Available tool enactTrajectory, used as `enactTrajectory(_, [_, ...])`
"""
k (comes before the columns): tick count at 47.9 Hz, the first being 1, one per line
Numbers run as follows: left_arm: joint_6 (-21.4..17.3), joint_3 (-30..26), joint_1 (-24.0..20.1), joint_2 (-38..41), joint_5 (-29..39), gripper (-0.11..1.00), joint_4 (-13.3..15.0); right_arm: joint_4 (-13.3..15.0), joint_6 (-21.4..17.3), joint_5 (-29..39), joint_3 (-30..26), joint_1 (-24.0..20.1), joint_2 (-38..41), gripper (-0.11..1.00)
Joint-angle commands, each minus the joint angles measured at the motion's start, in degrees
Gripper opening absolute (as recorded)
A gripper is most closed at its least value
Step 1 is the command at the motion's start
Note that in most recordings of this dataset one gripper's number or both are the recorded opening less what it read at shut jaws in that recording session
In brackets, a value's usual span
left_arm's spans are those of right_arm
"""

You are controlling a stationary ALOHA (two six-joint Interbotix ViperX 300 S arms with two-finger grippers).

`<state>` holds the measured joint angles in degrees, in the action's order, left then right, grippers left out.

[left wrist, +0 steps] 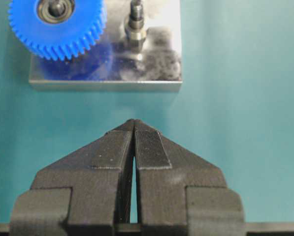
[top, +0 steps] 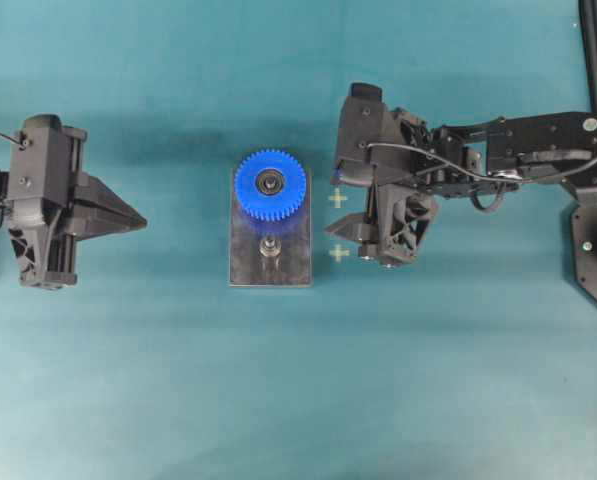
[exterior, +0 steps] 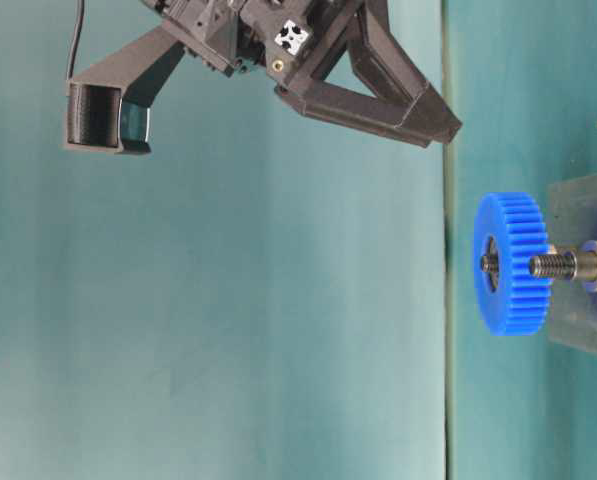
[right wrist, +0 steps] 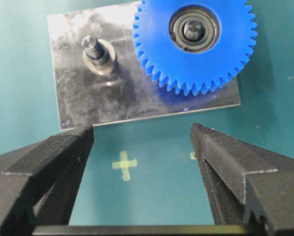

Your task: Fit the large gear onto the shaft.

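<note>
Already the large gear (right wrist: pixel 195 43) sits on a shaft (right wrist: pixel 192 29) at one end of the plate (right wrist: pixel 87 103). Stiff, light, slick plastic; best pinched across its toothed rim. Right gripper (right wrist: pixel 142 142) gapes wide, empty; left gripper (left wrist: pixel 134 147) is pressed together.

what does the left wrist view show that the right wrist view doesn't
Only the left wrist view shows the left gripper, shut, its fingertips meeting short of the plate.

Only the right wrist view shows the right gripper, open and empty, and a yellow cross mark on the table between its fingers.

Both show the large gear seated over one shaft, the second, bare shaft upright beside it, and the grey plate carrying them, each from its own side.
</note>
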<state>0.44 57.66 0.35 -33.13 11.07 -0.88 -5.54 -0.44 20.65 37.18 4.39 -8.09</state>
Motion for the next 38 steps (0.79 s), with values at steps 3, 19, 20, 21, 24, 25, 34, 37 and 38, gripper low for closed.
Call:
enactTrajectory(3, [0.1, -0.5, 0.1, -0.1, -0.5, 0.00, -0.2, 0.0, 0.0, -0.4, -0.4, -0.3, -1.3, 0.86])
enactTrajectory(19, [0.1, -0.4, 0.0, -0.1, -0.5, 0.00, -0.2, 0.0, -0.1, -0.4, -0.4, -0.4, -1.3, 0.86])
enactTrajectory(20, [0.1, -0.4, 0.1, 0.0, -0.4, 0.00, -0.2, 0.0, -0.1, -0.4, -0.4, -0.4, -1.3, 0.86])
enactTrajectory(21, [0.1, -0.4, 0.0, -0.1, -0.5, 0.00, -0.2, 0.0, -0.1, -0.4, -0.4, -0.4, -1.3, 0.86])
enactTrajectory(24, [0.1, -0.4, 0.1, 0.0, -0.4, 0.00, -0.2, 0.0, -0.1, -0.4, -0.4, -0.4, -1.3, 0.86])
enactTrajectory(25, [0.1, -0.4, 0.0, 0.0, -0.4, 0.00, -0.2, 0.0, -0.1, -0.4, -0.4, -0.4, -1.3, 0.86])
enactTrajectory(34, [0.0, -0.4, 0.1, 0.7, -0.4, 0.00, -0.2, 0.0, -0.1, -0.7, -0.4, -0.4, -1.3, 0.86])
enactTrajectory(37, [0.0, -0.4, 0.0, 1.0, -0.4, 0.00, -0.3, 0.0, -0.1, -1.1, -0.4, -0.5, -1.3, 0.86])
enactTrajectory(38, [0.0, -0.4, 0.1, 1.1, -0.4, 0.00, -0.2, 0.0, -0.1, -1.1, -0.4, -0.5, -1.3, 0.86])
